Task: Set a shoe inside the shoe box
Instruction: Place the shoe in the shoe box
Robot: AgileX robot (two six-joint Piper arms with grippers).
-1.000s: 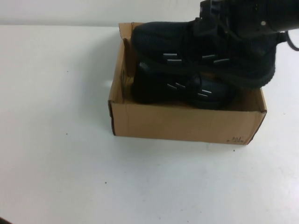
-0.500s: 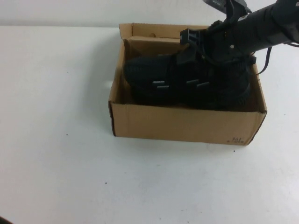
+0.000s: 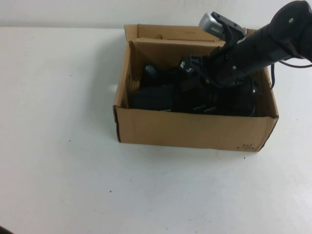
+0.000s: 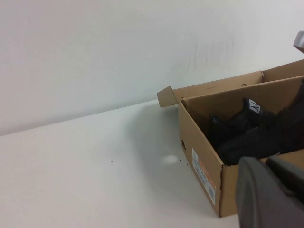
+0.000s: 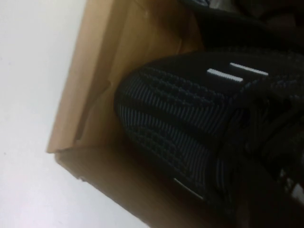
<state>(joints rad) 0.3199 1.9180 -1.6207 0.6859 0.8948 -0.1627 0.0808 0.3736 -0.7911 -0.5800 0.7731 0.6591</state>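
- Right tool (image 3: 195,68) is down inside the shoe box (image 3: 195,130), toward its near wall, with the fingers drawn together on the collar and laces of the shoe (image 3: 161,95); I judge it clamped on the shoe, though black on black hides the contact itself.
- Left tool (image 4: 266,199) hangs off to the side of the shoe box, near its short end, fingers together and holding nothing.
- That shoe lies low in the shoe box, below the rim, toe toward the short end nearest my left tool; a second black shoe seems to lie with it, but I cannot tell them apart.
- Handling, as I judge it: light, with a soft mesh upper that gives under a pinch and a stiffer sole. It is neither fragile nor slippery. The padded collar or the laced throat is the place to grip; the toe mesh would just collapse.
- Only the high view shows the whole shoe box on the white table (image 3: 63,161) and my right arm reaching in.
- From the left wrist view I get the shoe box's short end with its label and the white tongue tag (image 4: 255,106) standing up.
- Up close, the right wrist view gives the mesh weave and white dashes (image 5: 232,72) against the cardboard wall.
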